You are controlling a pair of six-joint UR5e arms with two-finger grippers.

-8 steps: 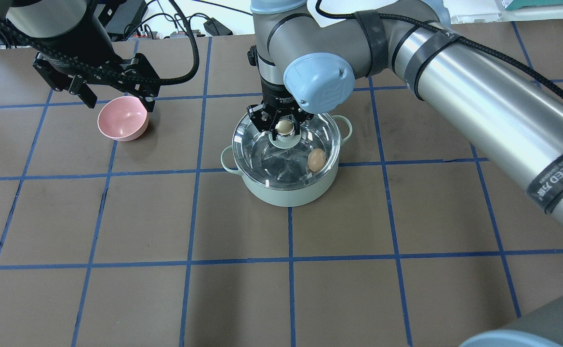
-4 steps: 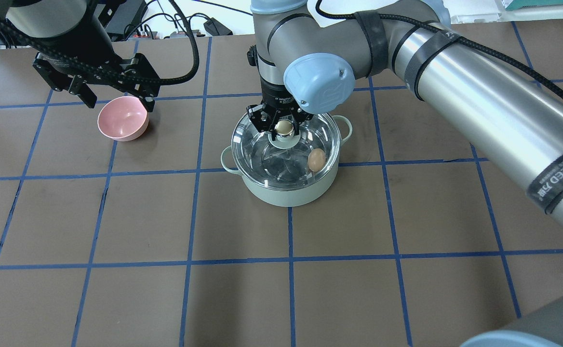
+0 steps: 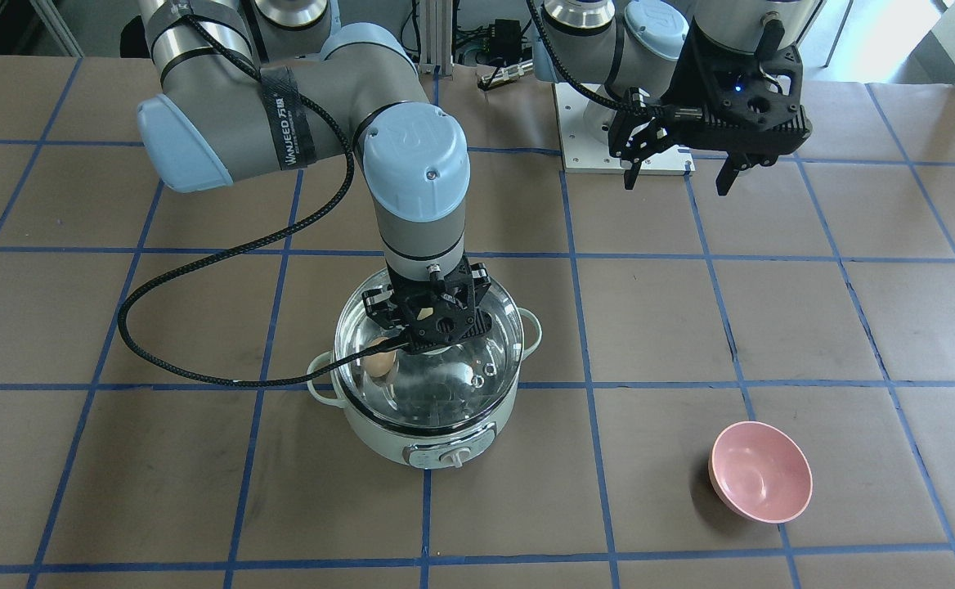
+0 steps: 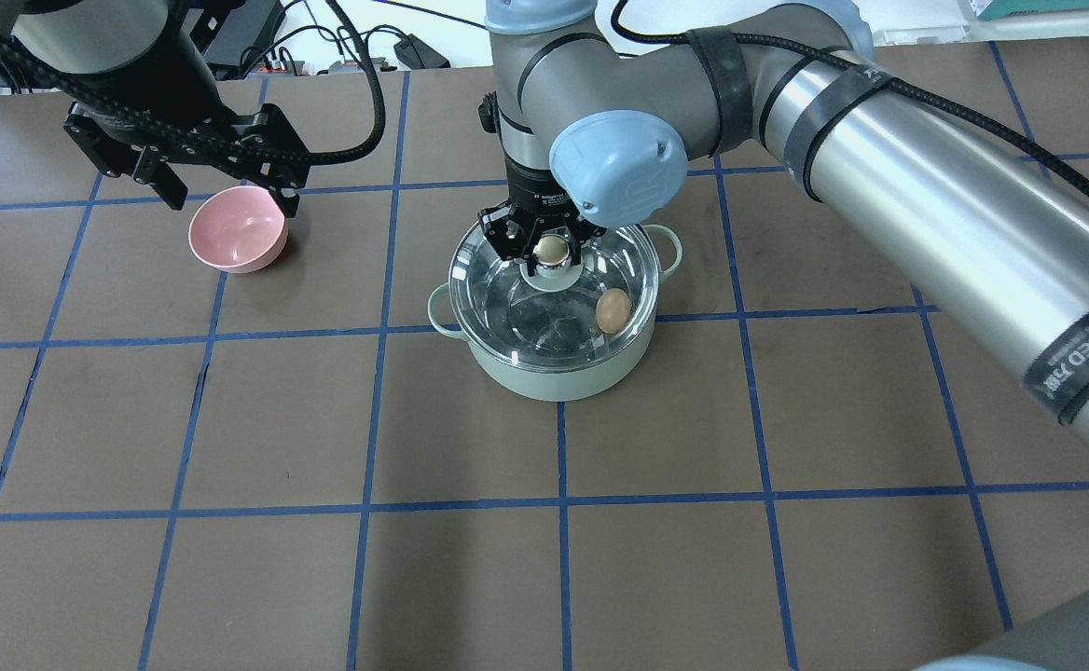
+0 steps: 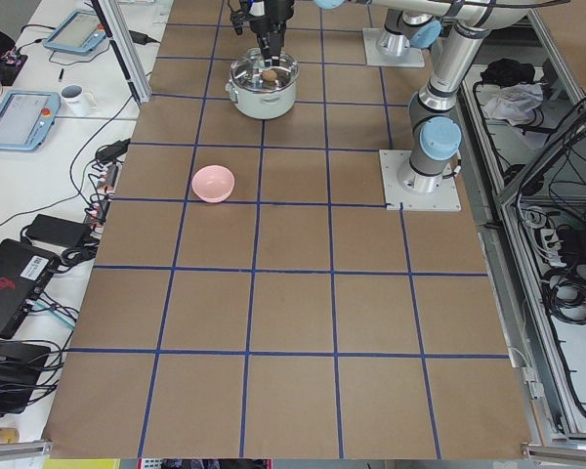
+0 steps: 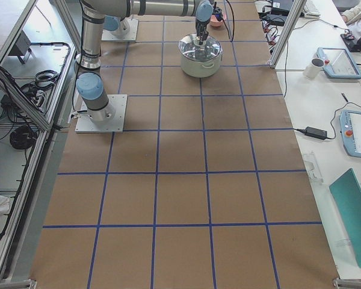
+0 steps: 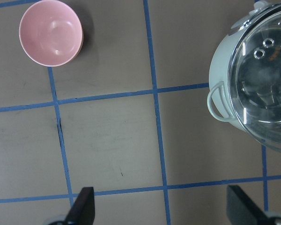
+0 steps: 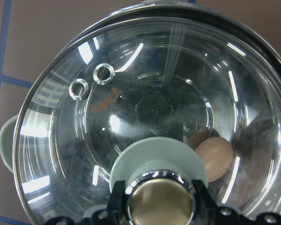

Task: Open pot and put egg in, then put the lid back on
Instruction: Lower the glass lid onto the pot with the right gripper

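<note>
The mint-green pot (image 4: 558, 375) stands mid-table with the clear glass lid (image 4: 507, 308) resting on its rim. The brown egg (image 4: 613, 309) lies inside against the wall, seen through the glass, also in the right wrist view (image 8: 215, 157). My right gripper (image 4: 551, 250) reaches straight down and is shut on the lid's tan knob (image 8: 159, 204), a finger on each side. My left gripper (image 4: 227, 198) is open and empty, held above the table near the pink bowl, far from the pot.
A pink bowl (image 4: 237, 240) sits on the table to the pot's left, empty. The brown table has a blue tape grid. Cables and boxes lie beyond the far edge (image 4: 358, 47). The pot's dial panel (image 3: 445, 454) faces the operators' side.
My right arm has sunk very slightly with the knob in its grip. The lid, pot, egg, bowl and left arm stay where they were.
</note>
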